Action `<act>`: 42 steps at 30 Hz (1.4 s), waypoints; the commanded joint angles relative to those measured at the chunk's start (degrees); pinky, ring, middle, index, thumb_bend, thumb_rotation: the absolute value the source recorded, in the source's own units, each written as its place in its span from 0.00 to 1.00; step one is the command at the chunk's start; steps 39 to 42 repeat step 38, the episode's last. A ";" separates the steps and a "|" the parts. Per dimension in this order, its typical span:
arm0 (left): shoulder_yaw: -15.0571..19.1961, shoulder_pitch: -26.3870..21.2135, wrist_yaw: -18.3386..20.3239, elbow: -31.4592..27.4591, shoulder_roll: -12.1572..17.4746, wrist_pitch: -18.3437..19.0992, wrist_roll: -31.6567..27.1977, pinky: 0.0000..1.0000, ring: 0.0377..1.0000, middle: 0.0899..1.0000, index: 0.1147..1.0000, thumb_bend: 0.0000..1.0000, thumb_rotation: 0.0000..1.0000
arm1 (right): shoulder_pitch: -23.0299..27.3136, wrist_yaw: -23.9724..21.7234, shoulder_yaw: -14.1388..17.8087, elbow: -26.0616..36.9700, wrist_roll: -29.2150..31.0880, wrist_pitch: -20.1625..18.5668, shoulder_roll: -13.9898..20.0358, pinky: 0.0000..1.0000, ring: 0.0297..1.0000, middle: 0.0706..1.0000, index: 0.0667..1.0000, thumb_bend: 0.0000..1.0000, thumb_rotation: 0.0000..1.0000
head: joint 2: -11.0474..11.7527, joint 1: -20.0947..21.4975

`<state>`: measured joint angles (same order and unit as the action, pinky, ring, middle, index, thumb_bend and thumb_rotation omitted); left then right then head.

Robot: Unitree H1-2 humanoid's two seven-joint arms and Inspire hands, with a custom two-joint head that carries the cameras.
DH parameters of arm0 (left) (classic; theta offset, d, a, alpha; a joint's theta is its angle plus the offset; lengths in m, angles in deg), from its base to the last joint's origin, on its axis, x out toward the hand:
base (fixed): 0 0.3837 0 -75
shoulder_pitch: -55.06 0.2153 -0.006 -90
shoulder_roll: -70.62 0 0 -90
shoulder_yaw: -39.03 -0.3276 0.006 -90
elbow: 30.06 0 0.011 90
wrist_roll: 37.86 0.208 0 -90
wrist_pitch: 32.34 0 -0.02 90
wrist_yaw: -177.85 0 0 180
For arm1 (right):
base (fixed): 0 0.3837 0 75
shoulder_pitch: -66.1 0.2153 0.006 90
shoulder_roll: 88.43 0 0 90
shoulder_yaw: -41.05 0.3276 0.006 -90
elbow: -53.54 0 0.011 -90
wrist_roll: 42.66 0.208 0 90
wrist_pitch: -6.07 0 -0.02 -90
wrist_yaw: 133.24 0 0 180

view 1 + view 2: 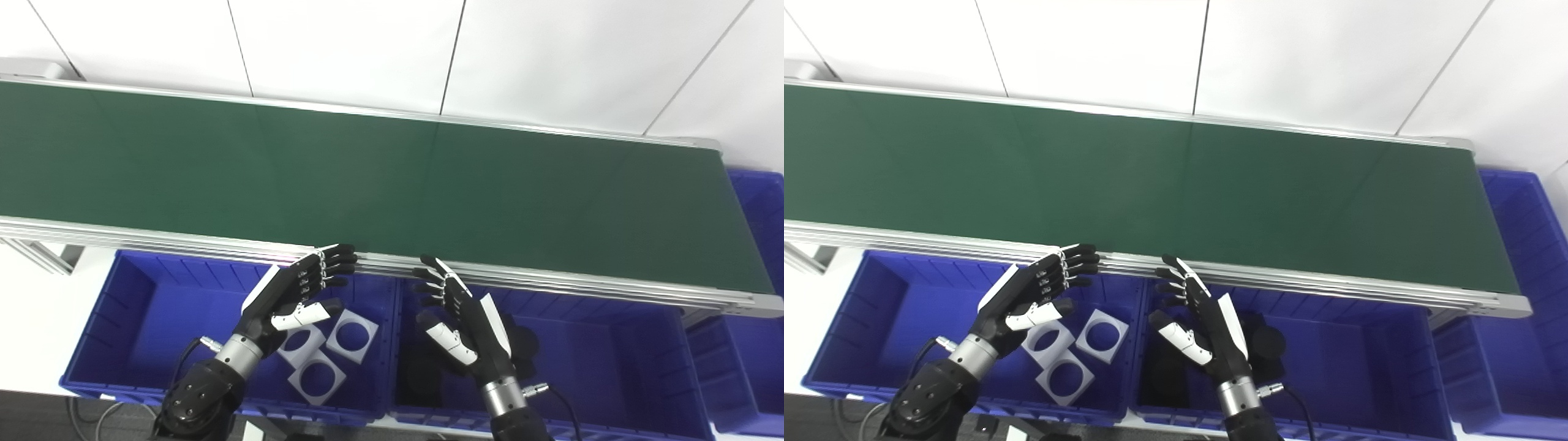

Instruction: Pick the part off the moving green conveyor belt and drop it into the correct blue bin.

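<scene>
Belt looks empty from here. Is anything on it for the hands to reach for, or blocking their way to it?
No part shows on the green belt. Both hands, left hand and right hand, are open and hover over the blue bins just short of the belt's near rail. Nothing visible lies between them and the belt surface.

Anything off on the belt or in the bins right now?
Nothing stands out. The green conveyor belt carries no part in view. Both the left hand and right hand hover open over the blue bins. White square parts lie in the left bin, dark parts in the middle bin.
</scene>
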<state>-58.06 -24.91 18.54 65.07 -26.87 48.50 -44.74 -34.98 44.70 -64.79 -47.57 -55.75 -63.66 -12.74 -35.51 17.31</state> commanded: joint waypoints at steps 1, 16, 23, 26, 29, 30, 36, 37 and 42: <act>0.48 -0.41 -0.01 -1.13 0.06 -2.61 -1.18 0.78 0.81 0.81 0.80 0.81 0.48 | 0.86 0.48 -0.12 1.11 0.27 2.88 -0.82 0.68 0.75 0.81 0.88 0.76 0.79 | 0.26 0.96; 1.39 -1.09 1.47 1.66 0.99 -4.93 -2.92 0.78 0.80 0.79 0.80 0.82 0.47 | 2.19 1.37 -0.43 -1.72 -0.85 4.37 -1.75 0.67 0.74 0.80 0.87 0.76 0.80 | 1.04 3.28; 1.53 -1.29 1.42 2.43 1.41 -6.55 -2.48 0.76 0.79 0.79 0.79 0.87 0.50 | 2.32 1.13 -0.59 -1.96 -0.26 3.92 -2.05 0.68 0.75 0.80 0.87 0.76 0.80 | 1.72 6.26; 1.75 -1.39 1.67 2.78 1.71 -6.32 -3.15 0.75 0.79 0.78 0.79 0.87 0.51 | 2.77 1.42 -0.71 -2.98 -0.45 4.48 -2.43 0.68 0.74 0.80 0.87 0.75 0.78 | 2.44 8.59; 2.06 -1.44 2.06 2.94 1.97 -5.03 -4.28 0.77 0.80 0.79 0.80 0.89 0.50 | 3.04 1.81 -0.80 -3.65 -1.14 4.34 -2.87 0.67 0.74 0.80 0.87 0.75 0.78 | 2.97 10.25; 2.13 -1.40 2.05 2.84 2.04 -4.50 -4.46 0.79 0.81 0.79 0.80 0.91 0.50 | 3.11 1.91 -0.82 -3.82 -1.35 4.23 -2.97 0.68 0.74 0.80 0.87 0.77 0.79 | 2.99 10.42; 2.48 -1.22 2.31 2.47 1.95 -2.68 -5.63 0.80 0.81 0.79 0.81 0.85 0.46 | 3.60 2.69 -0.91 -5.13 -2.06 5.84 -3.14 0.68 0.74 0.80 0.87 0.76 0.79 | 2.77 8.65; 2.45 -1.29 2.44 2.88 2.01 -3.32 -5.58 0.80 0.81 0.79 0.81 0.85 0.46 | 3.62 2.71 -0.92 -5.10 -2.13 5.84 -3.08 0.68 0.75 0.81 0.87 0.76 0.79 | 2.68 8.06; 2.43 -1.34 2.52 3.16 2.04 -3.77 -5.54 0.79 0.80 0.79 0.80 0.87 0.48 | 3.63 2.74 -0.93 -5.09 -2.17 5.84 -3.04 0.68 0.74 0.80 0.87 0.75 0.79 | 2.68 8.06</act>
